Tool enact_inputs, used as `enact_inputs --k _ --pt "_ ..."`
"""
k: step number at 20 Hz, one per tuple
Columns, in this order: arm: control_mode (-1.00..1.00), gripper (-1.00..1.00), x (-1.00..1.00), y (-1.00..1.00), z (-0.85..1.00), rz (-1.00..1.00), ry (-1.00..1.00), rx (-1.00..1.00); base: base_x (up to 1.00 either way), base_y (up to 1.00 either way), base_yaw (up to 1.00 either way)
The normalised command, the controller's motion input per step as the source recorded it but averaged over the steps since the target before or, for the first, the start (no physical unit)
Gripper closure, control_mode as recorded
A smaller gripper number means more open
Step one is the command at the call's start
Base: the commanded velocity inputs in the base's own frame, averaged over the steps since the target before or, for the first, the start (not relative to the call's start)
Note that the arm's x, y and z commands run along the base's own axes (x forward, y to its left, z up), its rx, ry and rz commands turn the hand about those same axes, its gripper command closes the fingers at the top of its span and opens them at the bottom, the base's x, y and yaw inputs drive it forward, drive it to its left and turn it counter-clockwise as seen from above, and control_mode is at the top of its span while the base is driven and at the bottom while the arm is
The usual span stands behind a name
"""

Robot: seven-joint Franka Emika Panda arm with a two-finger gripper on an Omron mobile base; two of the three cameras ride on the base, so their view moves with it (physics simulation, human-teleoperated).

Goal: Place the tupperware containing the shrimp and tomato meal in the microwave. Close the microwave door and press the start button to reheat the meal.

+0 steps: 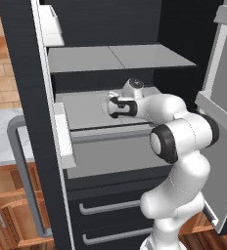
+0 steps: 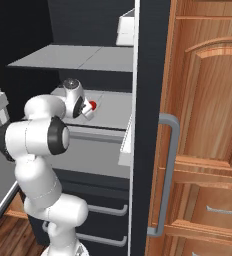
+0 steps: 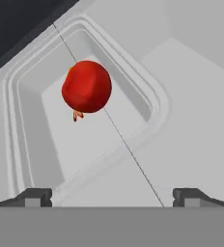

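The tall dark fridge (image 1: pixel 110 29) stands open, one door (image 1: pixel 34 122) swung out on the left of the left base view with its grey bar handle (image 1: pixel 25 176), the other door (image 1: pixel 223 122) out on the right. Inside, grey shelves are stacked one above another; the arm (image 1: pixel 179 141) reaches in over the middle shelf (image 1: pixel 86 114). Below the shelves sit two dark drawers (image 1: pixel 110 219) with grey pulls. Wooden cabinets (image 2: pixel 208 125) flank the fridge in the right base view.

The tupperware (image 3: pixel 22 144) lies on that middle shelf, back from its front edge and over the shelf's seam. In the hand view its flared rim runs skewed across the picture. In it rests the red tomato (image 3: pixel 87 87), with a sliver of orange shrimp (image 3: pixel 77 115) peeking from beneath it.

The end effector (image 3: pixel 113 198) hangs right above the container, released, its two fingertips (image 3: pixel 34 197) spread wide and gripping nothing.
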Motion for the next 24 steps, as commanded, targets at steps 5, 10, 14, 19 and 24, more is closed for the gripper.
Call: enact_inputs --k 5,10,14,19,24 --pt "-1.0 -1.0 0.47 0.04 -0.23 0.0 0.0 0.0 0.0 0.0 0.0" --pt "-1.0 -1.0 0.43 0.13 -0.06 0.0 0.02 0.0 0.0 0.0 0.0" --pt "-1.0 -1.0 0.38 0.2 -0.1 0.0 0.05 0.0 0.0 0.0 0.0" --pt "-1.0 -1.0 0.41 0.19 -0.12 0.0 0.06 0.0 0.0 0.0 0.0" --pt "-1.0 -1.0 0.29 0.0 -0.27 -0.02 0.04 0.0 0.0 0.0 0.0"
